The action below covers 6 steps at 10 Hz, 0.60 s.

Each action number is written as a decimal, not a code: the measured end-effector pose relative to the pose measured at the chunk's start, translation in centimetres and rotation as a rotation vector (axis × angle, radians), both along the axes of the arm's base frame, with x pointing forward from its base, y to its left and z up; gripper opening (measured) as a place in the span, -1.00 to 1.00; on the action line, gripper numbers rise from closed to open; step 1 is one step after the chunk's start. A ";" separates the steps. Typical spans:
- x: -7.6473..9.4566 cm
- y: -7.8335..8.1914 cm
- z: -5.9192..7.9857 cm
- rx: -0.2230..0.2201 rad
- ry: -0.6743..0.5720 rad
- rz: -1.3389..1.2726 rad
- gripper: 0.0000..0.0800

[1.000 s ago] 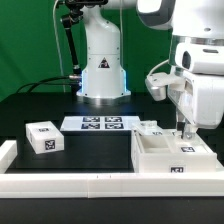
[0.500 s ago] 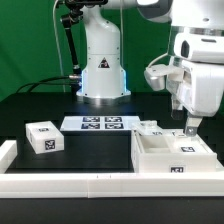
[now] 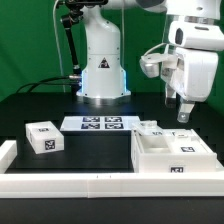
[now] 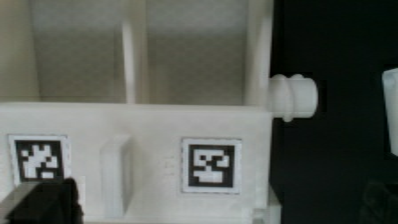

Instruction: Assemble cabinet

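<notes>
The white cabinet frame (image 3: 170, 155) lies on the black table at the exterior view's right, open side up, with tags on its front. My gripper (image 3: 183, 114) hangs above its far right part, clear of it, open and empty. In the wrist view the gripper (image 4: 210, 205) looks down on the frame (image 4: 160, 110), with two tags and a round side peg (image 4: 297, 97); one dark finger (image 4: 36, 200) shows at the edge. A small white tagged block (image 3: 42, 137) sits at the exterior view's left. A small white part (image 3: 148, 127) lies just behind the frame.
The marker board (image 3: 100, 123) lies in front of the robot base (image 3: 102, 70). A long white border rail (image 3: 70, 181) runs along the table's front edge. Another white piece (image 4: 390, 110) shows beside the frame in the wrist view.
My gripper has risen from just above the frame's right side to well above it and shifted slightly toward the exterior view's left. The parts have not moved.
</notes>
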State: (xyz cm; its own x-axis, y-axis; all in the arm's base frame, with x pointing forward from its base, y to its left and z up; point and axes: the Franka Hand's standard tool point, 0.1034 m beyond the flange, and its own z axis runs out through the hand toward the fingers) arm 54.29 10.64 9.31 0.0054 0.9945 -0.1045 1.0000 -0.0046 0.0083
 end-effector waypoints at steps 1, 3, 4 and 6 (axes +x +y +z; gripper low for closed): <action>0.0 0.0 0.0 0.000 0.001 0.000 0.99; -0.5 -0.2 0.0 0.005 0.004 0.120 0.99; -1.2 -0.4 0.0 0.008 0.001 0.172 0.99; -1.8 -0.5 -0.1 0.007 0.008 0.189 0.99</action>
State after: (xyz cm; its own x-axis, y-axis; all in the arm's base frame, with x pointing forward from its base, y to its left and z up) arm 52.47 10.14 9.22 -0.1829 0.9783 -0.0972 0.9830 0.1838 0.0008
